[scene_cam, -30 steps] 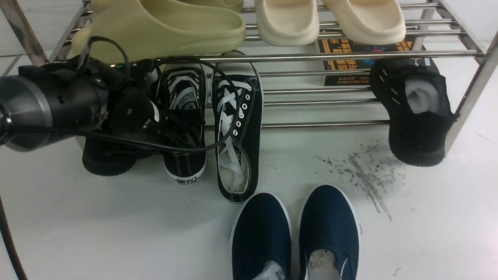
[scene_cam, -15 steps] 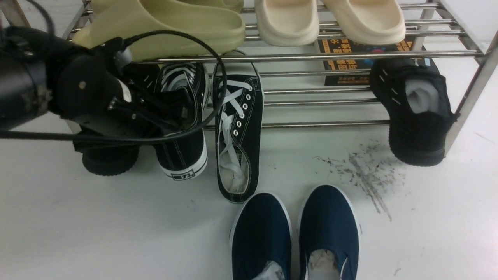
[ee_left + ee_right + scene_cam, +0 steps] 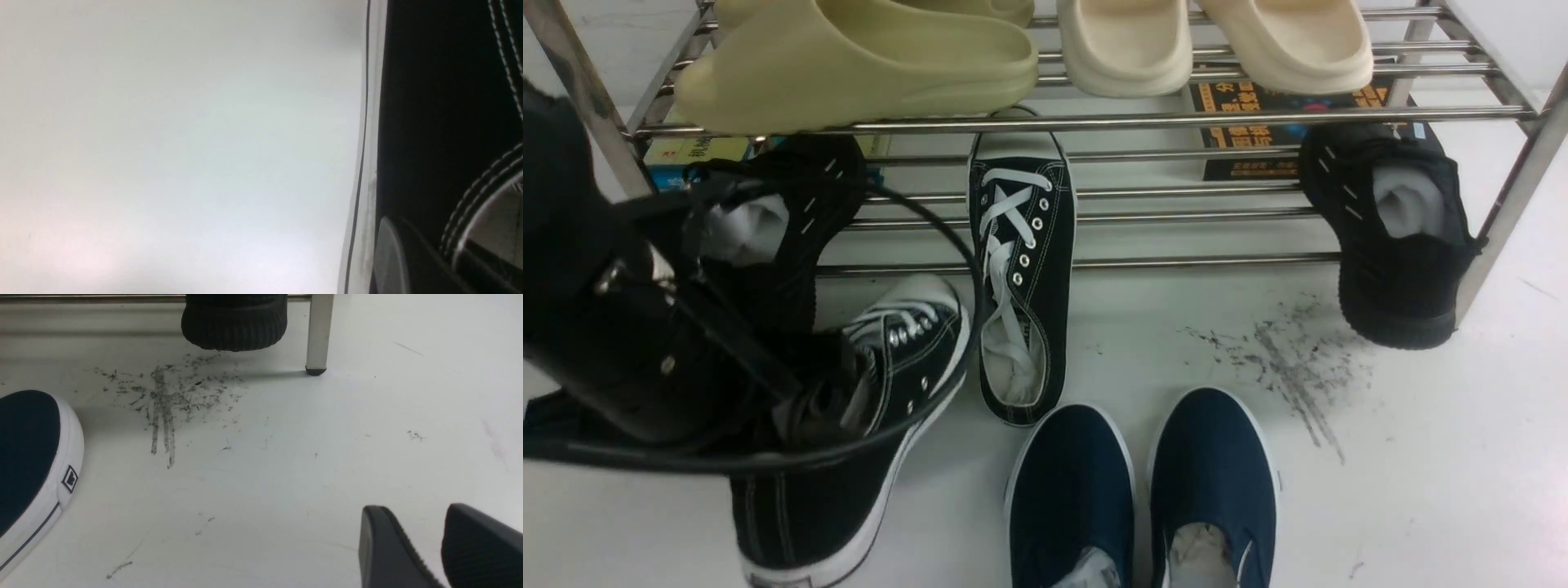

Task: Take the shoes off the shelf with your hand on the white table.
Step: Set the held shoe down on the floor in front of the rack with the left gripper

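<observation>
At the far left of the front view, our left arm (image 3: 596, 327) carries one sneaker (image 3: 805, 510). It sits in the lower left of the frame, clear of the shelf (image 3: 1143, 122), toe tilted up toward the middle and heel at the bottom edge. We cannot tell whether its sole touches the bench (image 3: 1421, 490).

The left jaws are hidden there behind wrist and cable (image 3: 947, 245). The wrist view shows one finger (image 3: 392, 261) flat against the black canvas, so we judge them closed on the shoe's side wall. That hold is on soft cloth with a heavy rubber sole hanging from it, so the shoe may swivel or slip out.

The cable loops round the toe cap and passes just beside the second sneaker (image 3: 1021, 278). It could hook the laces or a bar and drag.

That second sneaker lies in the centre, toe on the lower bars and heel down on the bench, close to the slip-ons (image 3: 1070, 490). Pulled straight back, it would shove them.

The right jaws appear only in their own wrist view, slightly parted and holding nothing, low over the bench and well apart from the scuffs (image 3: 163, 400).
</observation>
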Available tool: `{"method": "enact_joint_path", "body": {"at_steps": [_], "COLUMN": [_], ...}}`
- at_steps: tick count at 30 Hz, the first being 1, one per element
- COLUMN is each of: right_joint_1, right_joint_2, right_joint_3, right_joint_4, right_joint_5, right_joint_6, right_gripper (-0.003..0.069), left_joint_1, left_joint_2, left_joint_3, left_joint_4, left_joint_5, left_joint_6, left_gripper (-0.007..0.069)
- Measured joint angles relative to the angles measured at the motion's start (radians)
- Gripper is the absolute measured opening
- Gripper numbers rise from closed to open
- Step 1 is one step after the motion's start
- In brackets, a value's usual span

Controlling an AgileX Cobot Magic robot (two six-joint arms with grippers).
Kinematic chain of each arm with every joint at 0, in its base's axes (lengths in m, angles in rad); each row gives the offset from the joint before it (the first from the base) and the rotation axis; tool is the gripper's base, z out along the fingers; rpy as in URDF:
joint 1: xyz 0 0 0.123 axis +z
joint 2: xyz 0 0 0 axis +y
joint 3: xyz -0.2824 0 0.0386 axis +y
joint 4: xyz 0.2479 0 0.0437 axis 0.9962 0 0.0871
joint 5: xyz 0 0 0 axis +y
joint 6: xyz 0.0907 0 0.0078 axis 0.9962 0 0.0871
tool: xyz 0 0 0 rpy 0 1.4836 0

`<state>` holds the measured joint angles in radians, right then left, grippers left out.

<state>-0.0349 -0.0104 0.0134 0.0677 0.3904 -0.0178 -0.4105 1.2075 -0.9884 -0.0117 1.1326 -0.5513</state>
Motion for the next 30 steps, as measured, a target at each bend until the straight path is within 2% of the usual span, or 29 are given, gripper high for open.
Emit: {"method": "enact_joint_path", "body": {"at_steps": [6, 10, 16, 20, 26, 30], "right_joint_1": [0.0, 0.0, 0.0, 0.0, 0.0, 0.0], "right_joint_2": [0.0, 0.0, 0.0, 0.0, 0.0, 0.0], "right_joint_3": [0.0, 0.0, 0.0, 0.0, 0.0, 0.0], "right_joint_4": [0.0, 0.0, 0.0, 0.0, 0.0, 0.0], "right_joint_5": [0.0, 0.0, 0.0, 0.0, 0.0, 0.0], "right_joint_6": [0.0, 0.0, 0.0, 0.0, 0.0, 0.0], "right_gripper": [0.0237, 0.0237, 0.0237, 0.0237, 0.0237, 0.0237], "left_joint_1": [0.0, 0.0, -0.004, -0.004, -0.004, -0.004], "left_joint_2": [-0.082, -0.1, -0.086, -0.083, -0.125, -0.182], "left_joint_3": [0.186, 0.358, 0.506, 0.52, 0.515, 0.513], "left_joint_4": [0.0, 0.012, 0.027, 0.055, 0.201, 0.283], "left_joint_5": [-0.088, -0.276, -0.456, -0.479, -0.495, -0.446], "left_joint_6": [-0.077, -0.143, -0.221, -0.286, -0.452, -0.546], "left_gripper": [0.0016, 0.0017, 0.002, 0.0022, 0.0024, 0.0025]}}
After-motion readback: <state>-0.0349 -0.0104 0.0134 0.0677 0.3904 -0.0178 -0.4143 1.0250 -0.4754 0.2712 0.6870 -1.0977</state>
